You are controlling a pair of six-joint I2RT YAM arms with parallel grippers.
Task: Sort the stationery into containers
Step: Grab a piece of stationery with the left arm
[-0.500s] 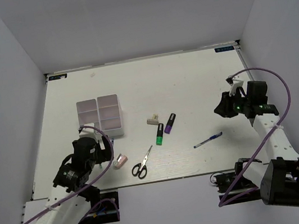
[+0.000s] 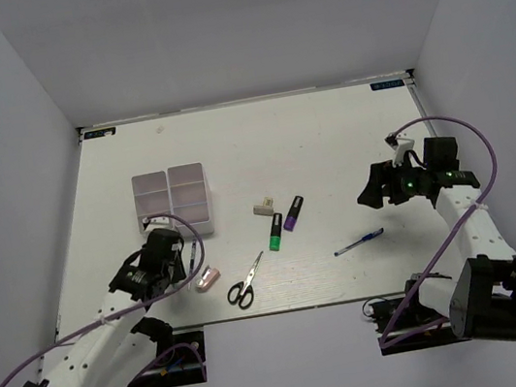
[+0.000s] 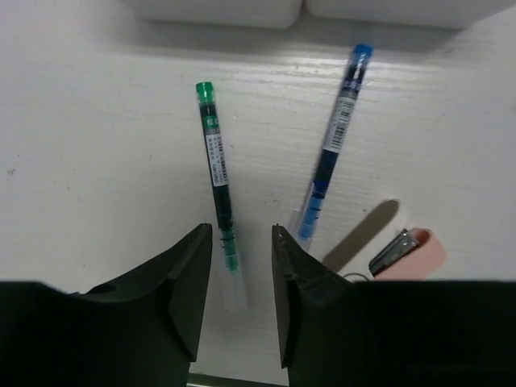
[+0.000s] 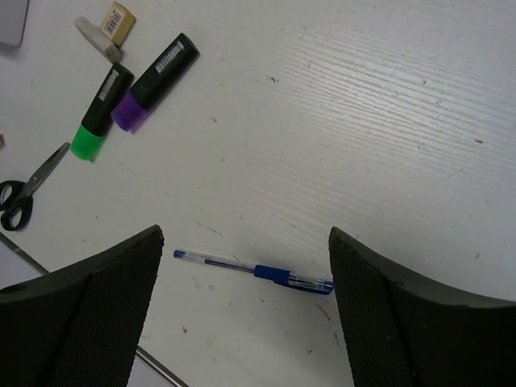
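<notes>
Though empty, left end effector (image 3: pixel 242 239) narrowly apart over green pen (image 3: pixel 216 169), right end effector (image 4: pixel 246 238) wide apart.

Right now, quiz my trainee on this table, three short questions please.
1. True or false: the scissors lie on the table, outside the tray.
2. In the right wrist view, what lies on the table between the right gripper's open fingers? A green highlighter, B blue pen, C pink block.
3. Fill in: the left gripper faces ___ pens.
Key: 1 true; 2 B; 3 two.
</notes>
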